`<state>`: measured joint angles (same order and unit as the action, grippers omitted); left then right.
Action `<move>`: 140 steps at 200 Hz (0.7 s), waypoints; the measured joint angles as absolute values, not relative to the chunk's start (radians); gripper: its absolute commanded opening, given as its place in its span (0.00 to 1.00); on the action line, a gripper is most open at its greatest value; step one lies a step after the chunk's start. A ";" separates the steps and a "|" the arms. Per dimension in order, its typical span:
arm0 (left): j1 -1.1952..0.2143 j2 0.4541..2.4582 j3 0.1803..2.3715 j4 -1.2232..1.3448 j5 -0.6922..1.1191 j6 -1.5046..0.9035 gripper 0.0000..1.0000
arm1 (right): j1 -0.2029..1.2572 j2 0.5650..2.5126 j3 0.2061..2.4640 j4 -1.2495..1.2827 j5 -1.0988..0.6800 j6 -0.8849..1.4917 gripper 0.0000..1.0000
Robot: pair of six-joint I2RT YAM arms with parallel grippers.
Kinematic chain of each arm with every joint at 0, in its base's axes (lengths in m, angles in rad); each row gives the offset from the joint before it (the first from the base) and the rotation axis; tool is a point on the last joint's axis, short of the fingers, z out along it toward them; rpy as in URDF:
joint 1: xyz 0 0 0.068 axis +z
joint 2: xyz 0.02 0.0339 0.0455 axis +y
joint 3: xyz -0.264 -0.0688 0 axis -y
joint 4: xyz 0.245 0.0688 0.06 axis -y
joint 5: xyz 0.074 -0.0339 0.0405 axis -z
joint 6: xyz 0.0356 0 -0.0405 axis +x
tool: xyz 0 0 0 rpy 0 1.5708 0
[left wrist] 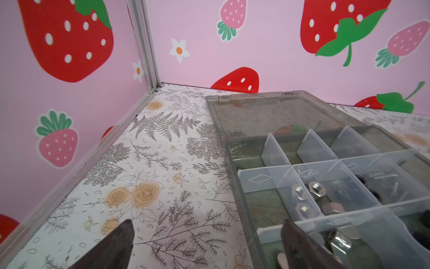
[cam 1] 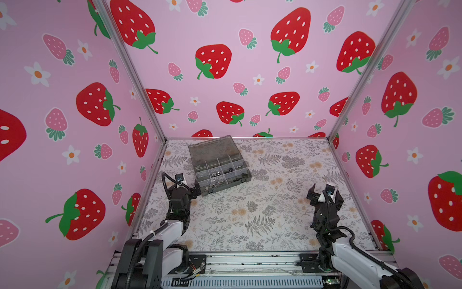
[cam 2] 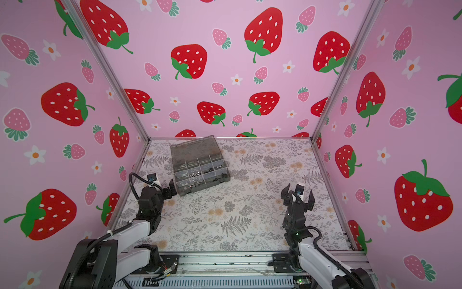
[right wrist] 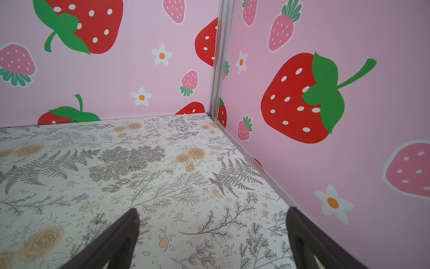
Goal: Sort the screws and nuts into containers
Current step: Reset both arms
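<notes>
smoky-grey translucent plastic makes up the organiser box [cam 1: 226, 185], which sits at the far left of the floral table [cam 1: 262, 215] with its hinged lid [cam 1: 212, 150] laid flat behind it. thin clear dividers [left wrist: 275, 151] split it into small rectangular containers. the nuts [left wrist: 313, 188] are bright threaded hex rings, with domed or winged pieces beside them, and they lie in the cells closest to the left gripper [left wrist: 207, 228]. the screws [left wrist: 382, 175] show dimly through a divider a cell further along.

i judge every piece light, hard and slick. smooth fingers could skid on them, so a nut wants pinching across its flats and a screw across its shaft, not its round head. the box itself looks stiff but light, apt to slide if nudged.

the left gripper's fingers are spread wide and hold nothing, with one fingertip at the box's near wall. the right gripper [cam 1: 325, 194] — also spread, empty — hangs over bare table, well apart from the box.
</notes>
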<state>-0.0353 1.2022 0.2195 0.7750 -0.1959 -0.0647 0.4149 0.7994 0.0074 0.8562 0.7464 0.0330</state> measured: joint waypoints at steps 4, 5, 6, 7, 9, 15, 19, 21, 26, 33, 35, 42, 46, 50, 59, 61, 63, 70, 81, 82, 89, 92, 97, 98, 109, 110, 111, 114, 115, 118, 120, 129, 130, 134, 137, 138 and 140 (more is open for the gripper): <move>-0.035 1.226 0.220 0.793 -0.185 -0.062 0.99 | 0.410 0.803 0.007 0.862 0.741 0.031 1.00; -0.035 1.230 0.220 0.796 -0.184 -0.062 0.99 | 0.409 0.805 0.007 0.867 0.739 0.029 1.00; -0.034 1.235 0.220 0.798 -0.181 -0.062 0.99 | 0.408 0.806 0.007 0.870 0.738 0.028 1.00; -0.034 1.244 0.220 0.802 -0.177 -0.060 0.99 | 0.407 0.808 0.007 0.875 0.735 0.028 1.00; -0.033 1.254 0.220 0.808 -0.172 -0.059 0.99 | 0.405 0.812 0.007 0.883 0.731 0.027 1.00; -0.032 1.288 0.220 0.828 -0.156 -0.055 0.99 | 0.400 0.819 0.007 0.907 0.723 0.024 1.00; -0.031 1.304 0.220 0.839 -0.148 -0.053 0.99 | 0.396 0.825 0.007 0.925 0.715 0.023 1.00; -0.030 1.316 0.220 0.843 -0.141 -0.051 0.99 | 0.395 0.827 0.007 0.931 0.713 0.022 0.99; -0.028 1.335 0.221 0.852 -0.131 -0.049 0.99 | 0.392 0.836 0.007 0.952 0.704 0.020 1.00; -0.026 1.364 0.224 0.866 -0.115 -0.045 0.99 | 0.386 0.849 0.007 0.981 0.690 0.017 1.00; -0.026 1.370 0.225 0.868 -0.111 -0.044 0.99 | 0.384 0.853 0.007 0.989 0.687 0.015 1.00; -0.024 1.398 0.233 0.877 -0.097 -0.040 0.99 | 0.376 0.868 0.007 1.014 0.676 0.012 1.00; -0.023 1.412 0.237 0.884 -0.090 -0.038 0.99 | 0.371 0.878 0.007 1.028 0.668 0.010 1.00; -0.023 1.427 0.242 0.892 -0.084 -0.035 0.99 | 0.366 0.890 0.007 1.040 0.662 0.009 1.00; -0.020 1.454 0.254 0.904 -0.068 -0.030 0.99 | 0.353 0.922 0.007 1.077 0.650 0.005 1.00; -0.020 1.459 0.257 0.906 -0.065 -0.030 0.99 | 0.351 0.930 0.007 1.082 0.646 0.004 1.00; -0.019 1.465 0.260 0.910 -0.060 -0.029 0.99 | 0.348 0.937 0.007 1.088 0.645 0.003 1.00; -0.016 1.481 0.266 0.918 -0.050 -0.028 0.99 | 0.342 0.962 0.007 1.106 0.636 0.002 1.00; -0.010 1.505 0.281 0.927 -0.040 -0.027 0.99 | 0.332 0.991 0.007 1.130 0.620 0.001 1.00; -0.010 1.509 0.284 0.927 -0.039 -0.027 0.99 | 0.331 0.994 0.007 1.133 0.617 0.000 1.00; -0.007 1.523 0.301 0.915 -0.035 -0.028 0.99 | 0.326 1.007 0.007 1.148 0.607 -0.001 1.00; -0.006 1.527 0.312 0.902 -0.030 -0.029 0.99 | 0.324 1.012 0.007 1.156 0.601 -0.001 1.00; -0.005 1.533 0.329 0.881 -0.027 -0.030 0.99 | 0.319 1.023 0.007 1.170 0.592 -0.002 1.00; -0.005 1.533 0.332 0.876 -0.028 -0.031 0.99 | 0.319 1.024 0.007 1.172 0.591 -0.002 1.00; -0.003 1.545 0.383 0.833 -0.029 -0.034 0.99 | 0.307 1.050 0.007 1.205 0.572 -0.002 1.00; -0.003 1.546 0.386 0.831 -0.029 -0.034 0.99 | 0.307 1.052 0.007 1.207 0.571 -0.003 1.00; -0.003 1.546 0.392 0.828 -0.030 -0.034 0.99 | 0.305 1.055 0.007 1.211 0.567 -0.003 1.00; -0.002 1.547 0.403 0.822 -0.032 -0.035 0.99 | 0.302 1.063 0.007 1.219 0.564 -0.003 1.00; -0.002 1.547 0.405 0.821 -0.033 -0.035 0.99 | 0.301 1.065 0.007 1.220 0.562 -0.004 1.00; -0.001 1.547 0.412 0.818 -0.035 -0.036 0.99 | 0.297 1.074 0.007 1.230 0.553 -0.004 1.00; 0.000 1.547 0.418 0.816 -0.036 -0.038 0.99 | 0.295 1.081 0.007 1.236 0.551 -0.005 1.00; 0.002 1.546 0.432 0.810 -0.042 -0.040 0.99 | 0.286 1.112 0.007 1.259 0.532 -0.007 1.00; 0.003 1.546 0.434 0.809 -0.042 -0.041 0.99 | 0.285 1.115 0.007 1.261 0.530 -0.008 1.00; 0.003 1.546 0.437 0.806 -0.045 -0.041 0.99 | 0.281 1.131 0.007 1.277 0.521 -0.010 1.00; 0.004 1.546 0.439 0.804 -0.045 -0.041 0.99 | 0.279 1.143 0.007 1.282 0.515 -0.013 1.00; 0.004 1.546 0.439 0.803 -0.045 -0.042 0.99 | 0.277 1.150 0.007 1.288 0.512 -0.014 1.00; 0.004 1.546 0.439 0.803 -0.045 -0.042 0.99 | 0.276 1.157 0.007 1.295 0.507 -0.015 1.00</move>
<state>0.0044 1.5463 0.4385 0.8028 -0.0452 -0.0422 0.2756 1.1572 0.0074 1.2953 0.5072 -0.0147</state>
